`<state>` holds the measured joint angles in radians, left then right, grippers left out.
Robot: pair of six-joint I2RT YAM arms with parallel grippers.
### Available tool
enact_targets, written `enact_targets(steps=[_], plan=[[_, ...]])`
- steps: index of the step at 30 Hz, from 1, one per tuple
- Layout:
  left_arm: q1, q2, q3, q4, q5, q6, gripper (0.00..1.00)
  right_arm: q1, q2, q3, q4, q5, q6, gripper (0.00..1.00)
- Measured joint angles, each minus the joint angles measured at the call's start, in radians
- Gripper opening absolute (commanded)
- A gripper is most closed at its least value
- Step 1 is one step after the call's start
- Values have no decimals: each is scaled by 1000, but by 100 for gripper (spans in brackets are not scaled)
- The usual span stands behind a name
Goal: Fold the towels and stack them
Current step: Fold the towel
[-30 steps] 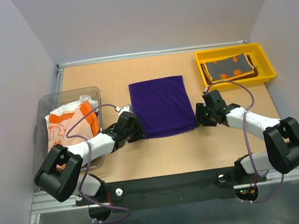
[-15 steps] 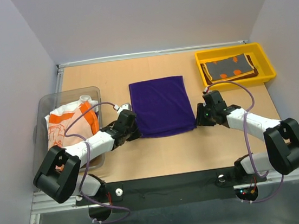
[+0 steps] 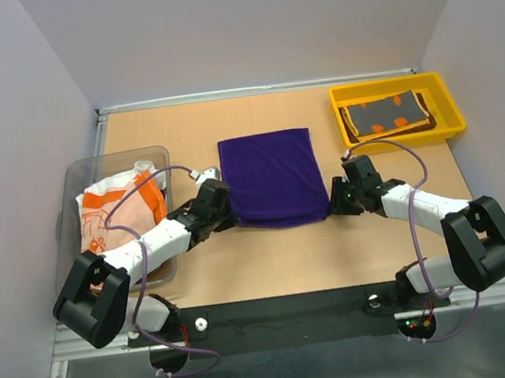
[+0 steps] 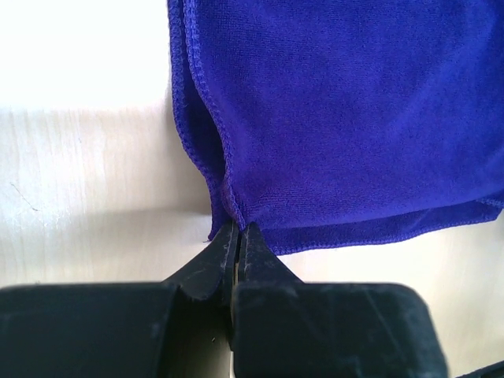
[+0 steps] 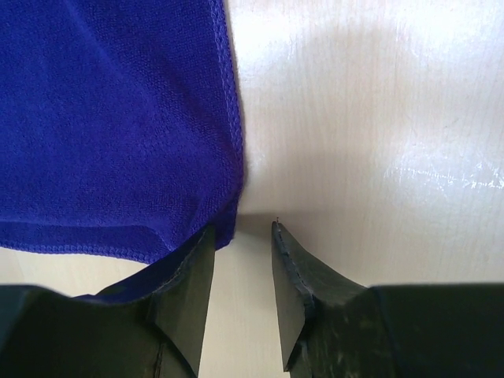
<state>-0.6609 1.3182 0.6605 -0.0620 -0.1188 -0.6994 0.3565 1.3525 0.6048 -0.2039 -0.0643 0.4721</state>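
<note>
The deep purple towel (image 3: 270, 179) lies folded flat mid-table. My left gripper (image 3: 227, 218) is at its near left corner, and in the left wrist view it (image 4: 236, 230) is shut on that corner of the towel (image 4: 339, 118). My right gripper (image 3: 332, 205) is at the near right corner. In the right wrist view it (image 5: 242, 230) is open, with the towel corner (image 5: 118, 126) reaching just past its left finger (image 5: 189, 283) into the gap between the jaws. A grey towel with orange patches (image 3: 384, 115) lies on a dark brown one (image 3: 430, 124) in the yellow tray.
The yellow tray (image 3: 449, 132) stands at the far right. A clear plastic bin (image 3: 80, 173) at the left holds a crumpled orange-and-white towel (image 3: 112, 211). Walls close in the far, left and right sides.
My left gripper has shifted slightly away from me and to the left at the towel's corner. The right gripper has barely moved.
</note>
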Motion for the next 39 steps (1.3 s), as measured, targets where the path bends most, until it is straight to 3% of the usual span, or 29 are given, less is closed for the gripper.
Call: enact_targets(steps=[4, 9, 12, 22, 28, 34, 39], plan=[[0, 0, 0, 0, 2, 0, 0, 0, -5, 0, 3, -24, 0, 42], [0, 0, 0, -2, 2, 0, 0, 0, -44, -2, 5, -77, 0, 59], [0, 0, 0, -3, 2, 0, 0, 0, -63, -18, 18, -100, 9, 63], [0, 0, 0, -11, 2, 0, 0, 0, -52, -76, 97, -154, 126, 58], [0, -3, 0, -11, 2, 0, 0, 0, -43, -115, 187, -195, 214, 52], [0, -6, 0, -11, 2, 2, 0, 0, -23, -130, 234, -198, 259, 37], [0, -7, 0, -12, -3, 3, 0, 0, -5, -129, 240, -192, 264, 9]])
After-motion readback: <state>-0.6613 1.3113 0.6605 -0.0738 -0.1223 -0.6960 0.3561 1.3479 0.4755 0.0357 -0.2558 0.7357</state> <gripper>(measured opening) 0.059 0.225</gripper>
